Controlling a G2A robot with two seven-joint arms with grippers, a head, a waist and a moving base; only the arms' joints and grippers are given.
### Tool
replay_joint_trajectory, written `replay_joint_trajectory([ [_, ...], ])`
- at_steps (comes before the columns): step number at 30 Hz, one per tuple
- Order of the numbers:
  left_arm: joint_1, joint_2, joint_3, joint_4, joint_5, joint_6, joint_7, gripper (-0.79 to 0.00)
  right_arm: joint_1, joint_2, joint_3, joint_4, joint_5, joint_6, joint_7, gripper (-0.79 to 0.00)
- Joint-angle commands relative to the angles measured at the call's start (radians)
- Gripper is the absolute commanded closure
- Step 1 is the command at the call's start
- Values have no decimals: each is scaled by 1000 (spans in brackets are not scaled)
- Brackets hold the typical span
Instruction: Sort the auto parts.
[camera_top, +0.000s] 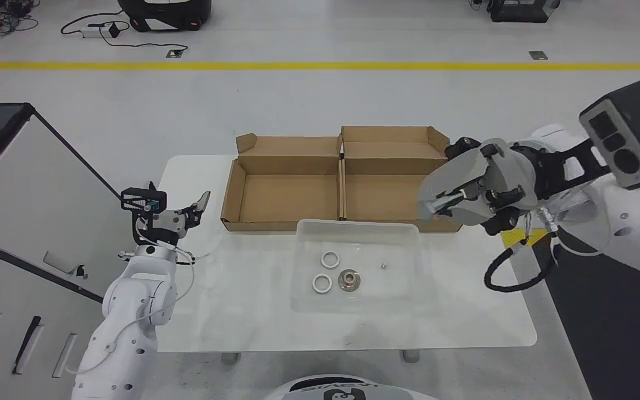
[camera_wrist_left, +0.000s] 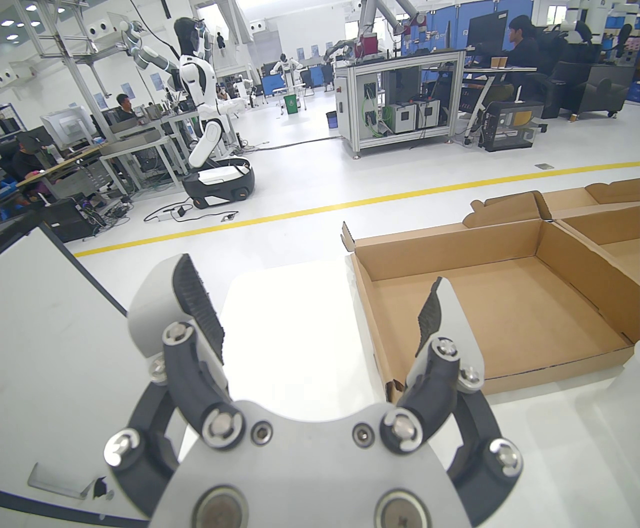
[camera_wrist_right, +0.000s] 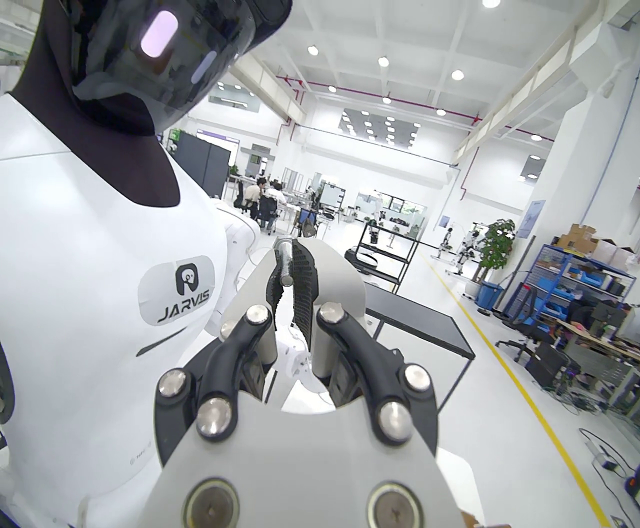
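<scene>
Across the white counter (camera_top: 250, 320), the two largest things are two shallow open cardboard boxes set side by side at 12 o'clock, the left box (camera_top: 285, 198) touching the right box (camera_top: 385, 197) along one wall. Just nearer than them, at the counter's middle, sits one clear tray (camera_top: 356, 226).

Of the two tools, the right tool (camera_top: 432, 203) hangs above the right box's 3 o'clock end, at about 2 o'clock from the tray. Its wrist view shows the right tool (camera_wrist_right: 294, 270) clamped on one bolt (camera_wrist_right: 284, 260), a short, silver, threaded rod held between the ribbed black pads near their tips, with its end poking out past them. The left tool (camera_top: 193, 210) is at the counter's 9 o'clock edge, well apart from the tray. In its wrist view the left tool (camera_wrist_left: 312, 280) has its fingers spread wide with nothing between them.

Four parts lie in the tray: one round metal hub (camera_top: 349, 279) with a dark centre, two white rings (camera_top: 328, 260) at its 9 to 10 o'clock, and one small dark piece (camera_top: 384, 266) at its 2 o'clock, too small to identify.
</scene>
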Motion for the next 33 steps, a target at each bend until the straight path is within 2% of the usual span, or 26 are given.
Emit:
replay_joint_trajectory([
  [1, 0, 0, 0, 0, 0, 0, 0, -785, -22, -9, 22, -20, 14, 1, 0, 0],
  [12, 0, 0, 0, 0, 0, 0, 0, -785, -131, -78, 151, -98, 80, 1, 0, 0],
  [17, 0, 0, 0, 0, 0, 0, 0, -785, -175, -99, 175, -55, 33, 1, 0, 0],
  [22, 0, 0, 0, 0, 0, 0, 0, -785, -183, -96, 166, 2, -2, 1, 55, 0],
  [28, 0, 0, 0, 0, 0, 0, 0, -785, -178, -87, 165, 9, 67, 1, 174, 0],
  [33, 0, 0, 0, 0, 0, 0, 0, -785, -183, -93, 181, -29, 111, 1, 149, 0],
])
